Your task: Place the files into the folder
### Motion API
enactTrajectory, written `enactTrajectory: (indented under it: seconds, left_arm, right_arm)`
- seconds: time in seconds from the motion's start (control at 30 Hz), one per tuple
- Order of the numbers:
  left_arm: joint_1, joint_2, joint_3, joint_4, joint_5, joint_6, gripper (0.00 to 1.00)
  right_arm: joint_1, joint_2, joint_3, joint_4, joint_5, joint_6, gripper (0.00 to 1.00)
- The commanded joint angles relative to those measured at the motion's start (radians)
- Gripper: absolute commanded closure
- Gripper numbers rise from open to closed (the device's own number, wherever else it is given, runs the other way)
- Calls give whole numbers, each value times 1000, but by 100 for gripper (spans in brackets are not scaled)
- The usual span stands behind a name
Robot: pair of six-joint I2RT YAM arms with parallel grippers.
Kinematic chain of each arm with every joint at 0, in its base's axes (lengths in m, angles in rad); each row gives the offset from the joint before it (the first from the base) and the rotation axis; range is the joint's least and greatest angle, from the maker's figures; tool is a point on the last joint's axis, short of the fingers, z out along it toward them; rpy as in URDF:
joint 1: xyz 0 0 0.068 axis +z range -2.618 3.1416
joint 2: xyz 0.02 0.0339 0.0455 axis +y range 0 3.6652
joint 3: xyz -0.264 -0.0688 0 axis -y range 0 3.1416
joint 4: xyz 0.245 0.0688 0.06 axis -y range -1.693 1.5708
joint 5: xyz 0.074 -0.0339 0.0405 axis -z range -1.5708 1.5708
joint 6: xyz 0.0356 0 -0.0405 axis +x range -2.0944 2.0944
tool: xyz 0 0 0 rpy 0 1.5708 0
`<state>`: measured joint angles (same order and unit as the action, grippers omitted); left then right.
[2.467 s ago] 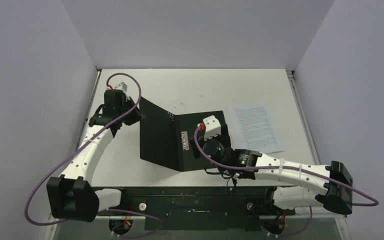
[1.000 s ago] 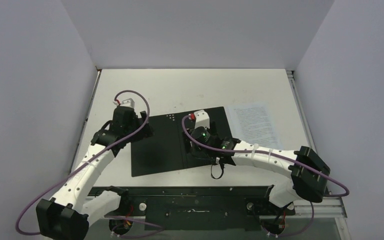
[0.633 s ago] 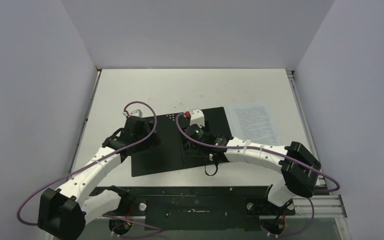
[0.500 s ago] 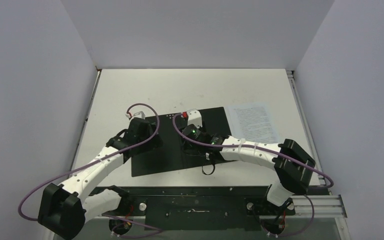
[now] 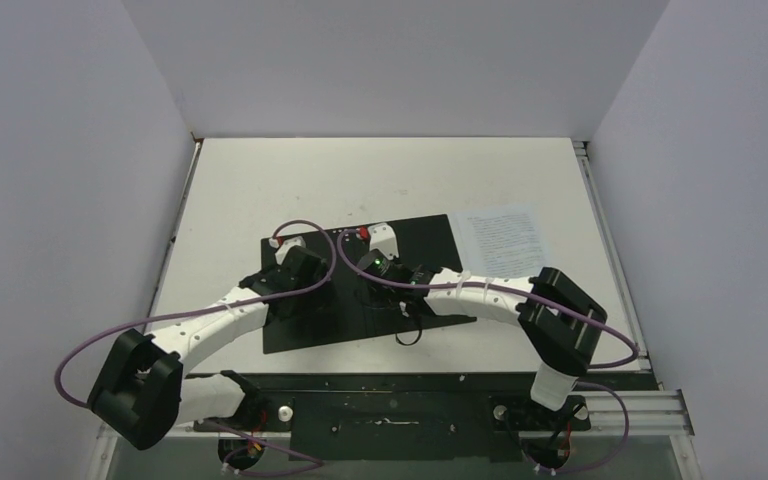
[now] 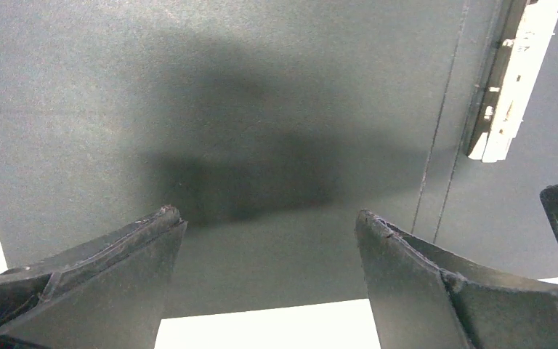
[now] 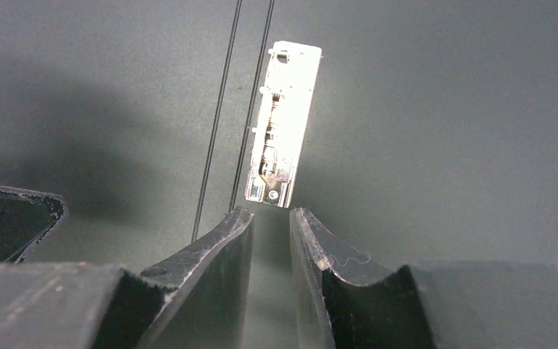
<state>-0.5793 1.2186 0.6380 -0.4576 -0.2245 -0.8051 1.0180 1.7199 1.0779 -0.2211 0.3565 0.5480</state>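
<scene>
The folder (image 5: 435,250) lies open and flat on the table, black inside up, with its metal clip (image 7: 283,123) beside the spine creases (image 7: 218,109). The files (image 5: 508,245), a white printed sheet, lie on the table just right of the folder. My left gripper (image 5: 305,295) hovers over the folder's left half, near its edge. Its jaws are wide open and empty (image 6: 267,214). My right gripper (image 5: 380,280) hangs over the spine. Its fingertips (image 7: 270,212) stand just short of the clip's near end, a narrow empty gap between them. The clip (image 6: 512,80) also shows at the left wrist view's upper right.
The white table (image 5: 380,180) stretches beyond the folder to the back wall. Grey walls close in the left, right and back. A black rail (image 5: 390,385) with the arm bases runs along the near edge.
The folder's raised left cover has come down flat. Both arms have swung inward over the folder. The right jaws have narrowed from wide to a slim gap near the clip.
</scene>
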Motion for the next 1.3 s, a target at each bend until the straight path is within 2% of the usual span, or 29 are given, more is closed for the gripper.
enactTrajectory:
  seconds: [0.0,0.77,1.27]
  left_arm:
    - [-5,21,10,38,-33,-21,13]
    - [-5,9,-23,-25,-88,-94,12]
    - [-5,20,-52,-6,-78,-106,12]
  right_arm:
    - [-13,18,47,40,-12,19,74]
    - [-23,106,80,67,-65,36,85]
    - [-29,125,59,80,-65,50,92]
